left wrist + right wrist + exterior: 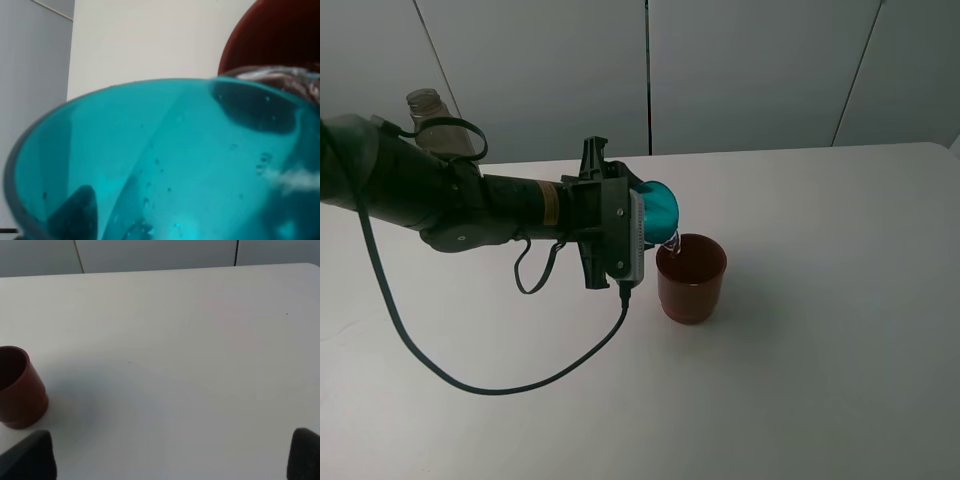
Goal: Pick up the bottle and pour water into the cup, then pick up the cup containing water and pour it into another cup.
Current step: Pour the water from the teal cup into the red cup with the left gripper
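On white table (820, 400), bottle (425, 105) parked far left behind the arm (470, 200), clear of the pour. Mid-table red cup (691, 278) stands as receiver; left gripper (642, 215) clamps teal cup (661, 209) tipped over its rim so water (673, 240) streams in. Fill level in red cup unclear. Idle right gripper (172, 455) wide apart, empty.

Colours: cup (660, 208) translucent teal-blue, unpatterned; other cup (691, 277) opaque dark red, unpatterned. The bottle (428, 112) is clear with a brownish-grey tint. Surroundings: table (820, 330) plain white; wall (750, 70) pale grey panels, dark seams; arm (510, 205) black, one yellow band; cable (490, 392) black.
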